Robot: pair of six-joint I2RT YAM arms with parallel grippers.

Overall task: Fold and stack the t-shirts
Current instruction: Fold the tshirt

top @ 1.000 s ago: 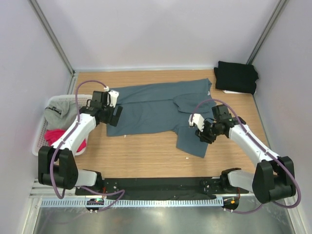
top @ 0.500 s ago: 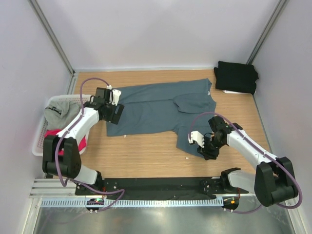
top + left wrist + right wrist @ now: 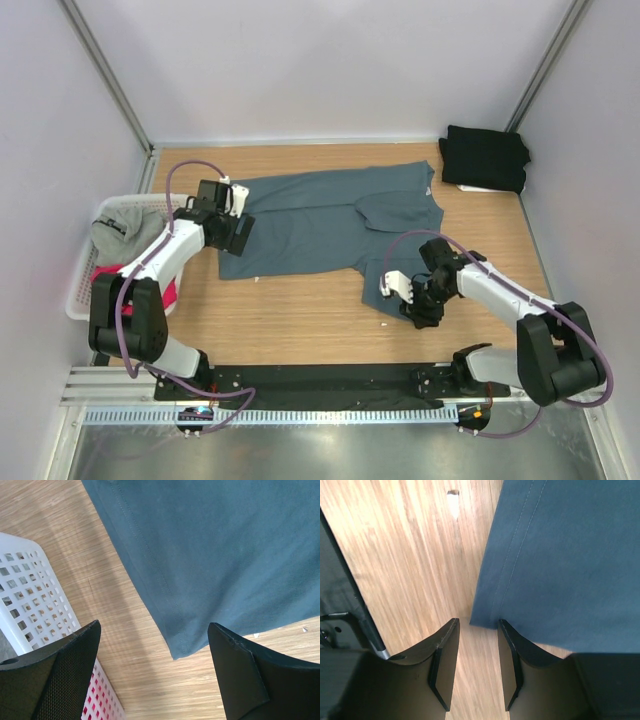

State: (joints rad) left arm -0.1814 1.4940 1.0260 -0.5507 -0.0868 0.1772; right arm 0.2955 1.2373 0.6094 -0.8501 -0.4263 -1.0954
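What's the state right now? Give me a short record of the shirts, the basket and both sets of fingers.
blue-grey shirt: spread out on the table
black shirt: folded, far right corner
basket: left edge of table, holds light grey shirt and pink shirt
left fingers: wide open over the blue-grey shirt's near-left corner, nothing held
right fingers: partly open, either side of its near-right hem corner, not closed on it

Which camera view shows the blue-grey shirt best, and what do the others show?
The top view: nearly the whole shirt shows, laid out. The left wrist view catches only one hemmed corner; the right wrist view, another corner at the tips of its fingers.
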